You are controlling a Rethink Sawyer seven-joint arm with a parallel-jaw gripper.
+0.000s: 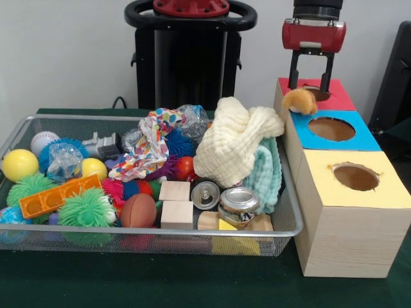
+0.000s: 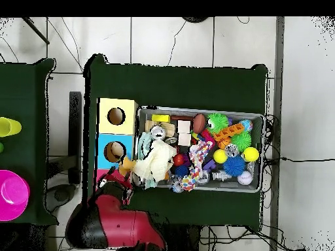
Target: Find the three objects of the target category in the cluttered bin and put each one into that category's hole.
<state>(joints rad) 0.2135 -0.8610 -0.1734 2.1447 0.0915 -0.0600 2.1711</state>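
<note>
The wire mesh bin (image 1: 128, 233) is full of clutter and fills the left of the table; it also shows in the overhead view (image 2: 196, 110). An orange-tan figure (image 1: 299, 101) lies on the wooden box's top, at the left edge where the red panel (image 1: 337, 96) meets the blue panel (image 1: 366, 138). It also shows in the overhead view (image 2: 125, 167). My gripper (image 1: 311, 85) hangs just above the red panel's hole, open and empty, a little above and right of the figure. The duck and the tiger are hidden.
The box has a third, yellow panel (image 1: 385, 189) with a hole nearest the camera. In the bin a cream cloth (image 1: 234, 144) and a mint cloth (image 1: 270, 170) lie beside cans (image 1: 239, 202) and wooden blocks (image 1: 174, 191), with spiky balls (image 1: 87, 208) and yellow balls (image 1: 19, 165) further left.
</note>
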